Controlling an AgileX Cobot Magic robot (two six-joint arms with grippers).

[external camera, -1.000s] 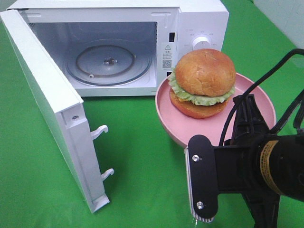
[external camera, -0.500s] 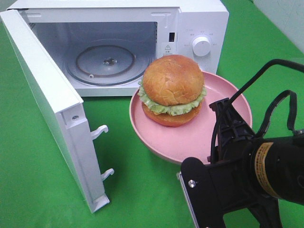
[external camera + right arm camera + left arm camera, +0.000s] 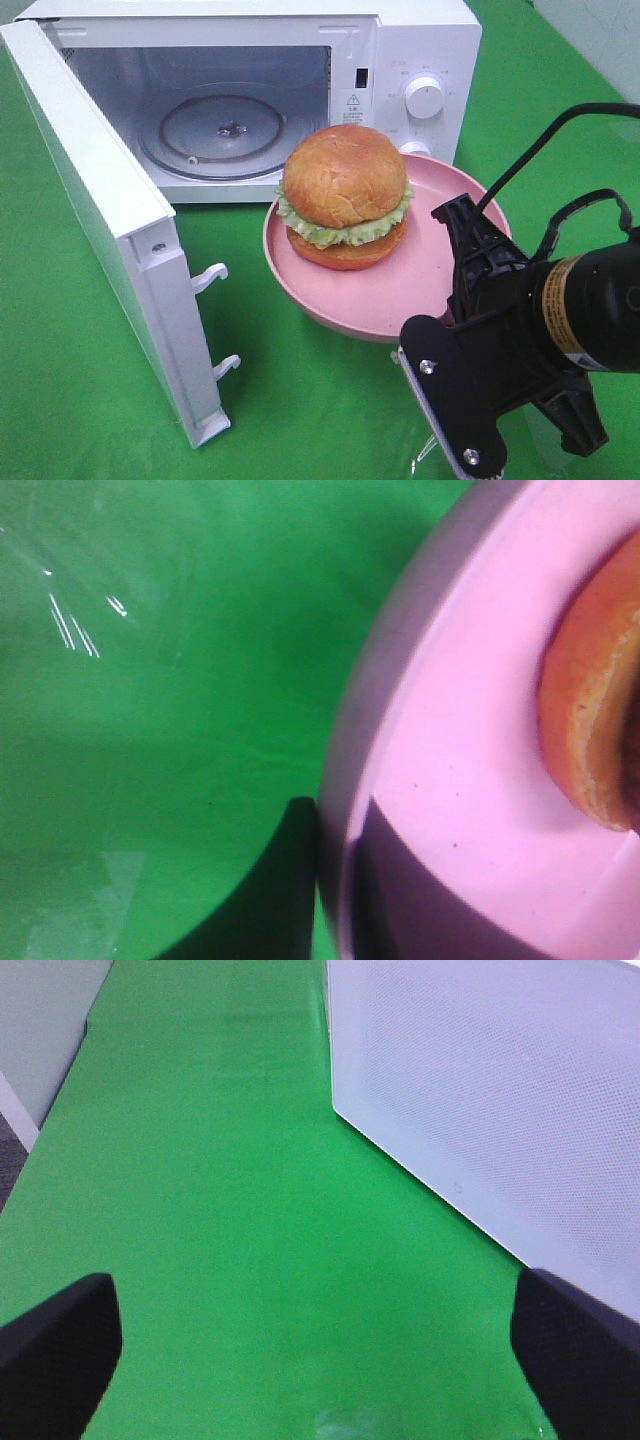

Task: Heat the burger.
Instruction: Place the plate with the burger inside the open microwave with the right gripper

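Right tool [image 3: 335,905] clamps the rim of the pink plate [image 3: 400,290], burger [image 3: 345,195] on it, mid-frame; left tool [image 3: 320,1360] stands wide apart over the green bench [image 3: 300,400] beside the open microwave [image 3: 420,50].

From high up, we see the right arm [image 3: 540,340] cut off at the 3 and 5 o'clock edges. Its black body hides the rim of the pink plate [image 3: 400,300] at 4 o'clock, but the right jaws show there. The microwave [image 3: 420,40] is cropped at 12 o'clock, and its warning label [image 3: 352,105] is too small to read. The right wrist camera shows only a blurred slice of the burger [image 3: 590,710]. The left jaws show as two dark, blurred fingers [image 3: 55,1350], both cropped.
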